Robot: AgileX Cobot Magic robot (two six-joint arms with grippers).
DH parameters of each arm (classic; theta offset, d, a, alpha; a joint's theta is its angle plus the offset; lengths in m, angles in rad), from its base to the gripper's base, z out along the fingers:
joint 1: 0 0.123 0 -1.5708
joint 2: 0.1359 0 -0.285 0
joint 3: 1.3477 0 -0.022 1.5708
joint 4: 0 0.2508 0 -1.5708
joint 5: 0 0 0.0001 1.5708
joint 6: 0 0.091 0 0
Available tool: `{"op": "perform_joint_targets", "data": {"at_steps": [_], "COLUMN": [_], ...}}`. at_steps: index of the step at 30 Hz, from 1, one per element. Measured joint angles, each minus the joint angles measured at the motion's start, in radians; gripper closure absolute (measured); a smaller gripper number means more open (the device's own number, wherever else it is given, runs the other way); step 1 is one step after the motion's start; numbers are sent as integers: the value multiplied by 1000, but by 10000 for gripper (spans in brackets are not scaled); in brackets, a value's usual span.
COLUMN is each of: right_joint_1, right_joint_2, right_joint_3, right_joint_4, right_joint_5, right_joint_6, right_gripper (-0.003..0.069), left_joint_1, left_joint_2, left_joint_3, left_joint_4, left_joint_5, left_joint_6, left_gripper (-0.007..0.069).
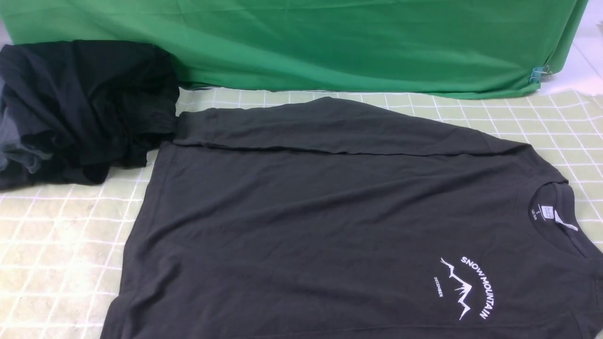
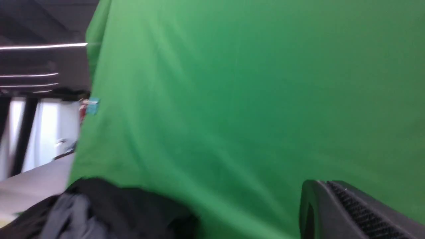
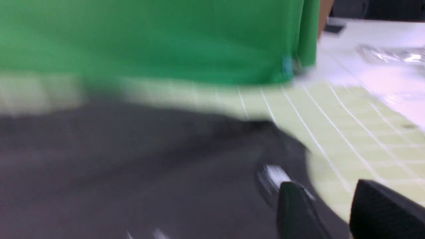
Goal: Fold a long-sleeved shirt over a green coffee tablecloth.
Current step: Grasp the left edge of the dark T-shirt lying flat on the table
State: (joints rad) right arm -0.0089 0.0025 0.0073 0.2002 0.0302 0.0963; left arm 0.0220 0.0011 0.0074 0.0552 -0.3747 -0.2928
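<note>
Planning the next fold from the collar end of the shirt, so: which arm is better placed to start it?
Right, probably: the right claw is open near the collar label of the long-sleeved shirt. The left claw is shut, facing the green backdrop and dark bundle.

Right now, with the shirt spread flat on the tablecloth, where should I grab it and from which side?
Probably the hem at the shirt's left edge, coming in low from the left over bare tablecloth. The shirt lies flat, collar to the right, far sleeve already folded across it, so the hem is a free edge to slide under.
</note>
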Motion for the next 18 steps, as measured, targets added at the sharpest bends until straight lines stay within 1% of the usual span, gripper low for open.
{"op": "perform_joint_targets", "data": {"at_steps": [2,3,4,5,6,7,8,9,10,11,12,13,14,16,18], "right_joint_1": [0,0,0,0,0,0,0,0,0,0,0,0,4,22,58], "right_joint_2": [0,0,0,0,0,0,0,0,0,0,0,0,-1,-1,23], "right_joint_3": [0,0,0,0,0,0,0,0,0,0,0,0,-4,-51,-165], "right_joint_4": [89,95,133,145,154,157,164,166,167,168,168,167,156,105,48], "right_joint_5": [-95,-95,-142,-156,-171,-175,-183,-189,-190,-197,-207,-220,-213,-138,16], "right_joint_6": [146,146,248,294,323,331,348,354,356,364,378,387,386,356,276], "right_gripper": [417,417,417,417,417,417,417,417,417,417,417,417,419,447,519], "left_joint_1": [0,0,0,0,0,0,0,0,0,0,0,0,0,0,0], "left_joint_2": [0,0,0,0,0,0,1,16,19,44,69,131,175,324,476], "left_joint_3": [0,0,0,0,-1,-5,-32,-100,-126,-221,-291,-420,-492,-657,-782], "left_joint_4": [-3,-4,-14,-23,-40,-48,-71,-88,-90,-91,-92,-91,-91,-105,-144], "left_joint_5": [-48,-48,-124,-164,-211,-221,-218,-152,-119,-10,130,348,475,786,1064], "left_joint_6": [-36,-41,-93,-122,-150,-155,-185,-237,-245,-295,-321,-330,-300,-167,-40], "left_gripper": [603,603,603,603,603,603,603,603,603,603,603,603,603,603,603]}}
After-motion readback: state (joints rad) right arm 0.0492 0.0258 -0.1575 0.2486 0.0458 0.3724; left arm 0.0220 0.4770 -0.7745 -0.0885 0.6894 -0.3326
